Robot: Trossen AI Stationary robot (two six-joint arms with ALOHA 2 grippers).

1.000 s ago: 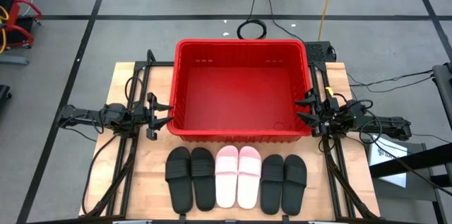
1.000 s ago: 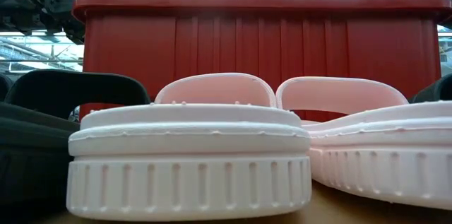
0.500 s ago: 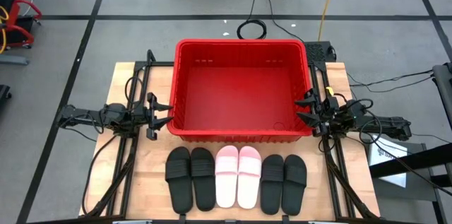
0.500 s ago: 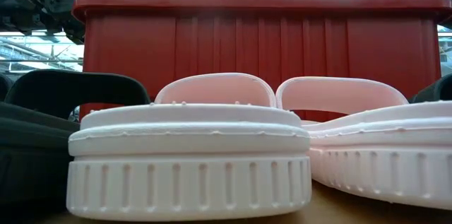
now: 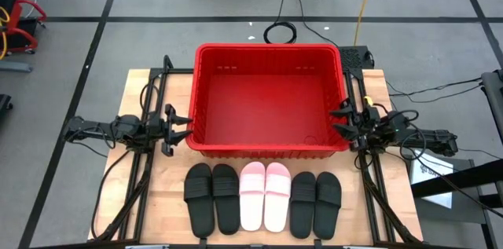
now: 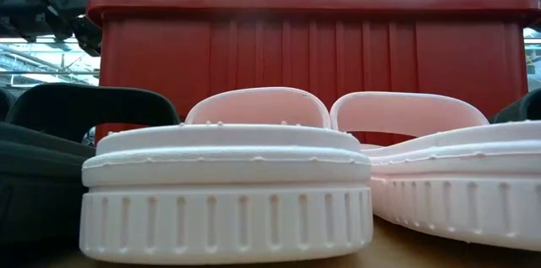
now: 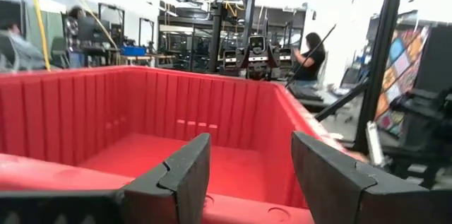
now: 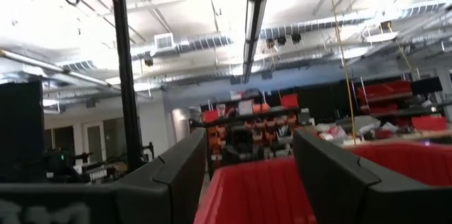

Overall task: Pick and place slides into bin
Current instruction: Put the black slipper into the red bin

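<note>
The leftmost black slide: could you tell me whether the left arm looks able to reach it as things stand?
Probably yes. The left gripper is open and empty beside the red bin, and the leftmost black slide lies uncovered on the table just in front, with nothing between them.

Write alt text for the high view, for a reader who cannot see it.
An empty red bin sits on a wooden table, with six slides lined up below it: a black pair, a pink pair and another black pair. The open left gripper and right gripper flank the bin.
</note>
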